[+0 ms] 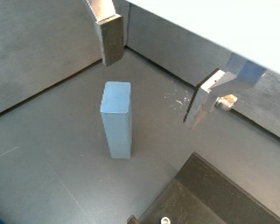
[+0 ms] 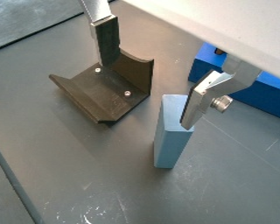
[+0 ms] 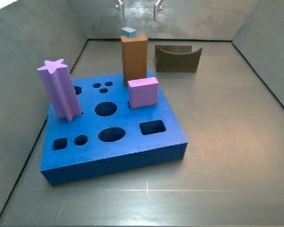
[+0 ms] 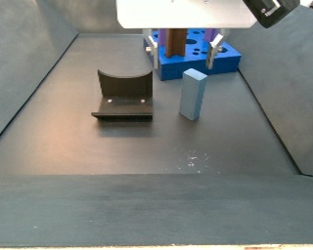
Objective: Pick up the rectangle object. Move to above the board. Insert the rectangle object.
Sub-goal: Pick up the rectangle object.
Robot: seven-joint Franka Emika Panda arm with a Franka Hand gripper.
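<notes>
Wrist views show you the pincer (image 1: 154,74) spread wide with nothing between its fingers (image 2: 106,45). The bar (image 1: 116,119) stands upright on the floor, below the open jaws and untouched by either finger. One finger hangs beside the bar's top in a wrist view, without visible contact.

Locate the bar (image 4: 194,93) in a side view: it stands on the floor just in front of the board (image 4: 186,67), beside the tray (image 4: 122,96). The pincer (image 4: 186,44) hangs above and slightly behind the bar, under the white wrist housing (image 4: 186,14).

Check the board (image 3: 109,146) in a side view. It carries a purple star post (image 3: 59,90), a brown block (image 3: 134,57) and a pink block (image 3: 144,92). Several holes remain open, among them a rectangular one (image 3: 153,129) near the right edge. The bar's top (image 3: 130,32) is just visible behind the brown block. The tray (image 3: 176,58) sits near the back wall.
</notes>
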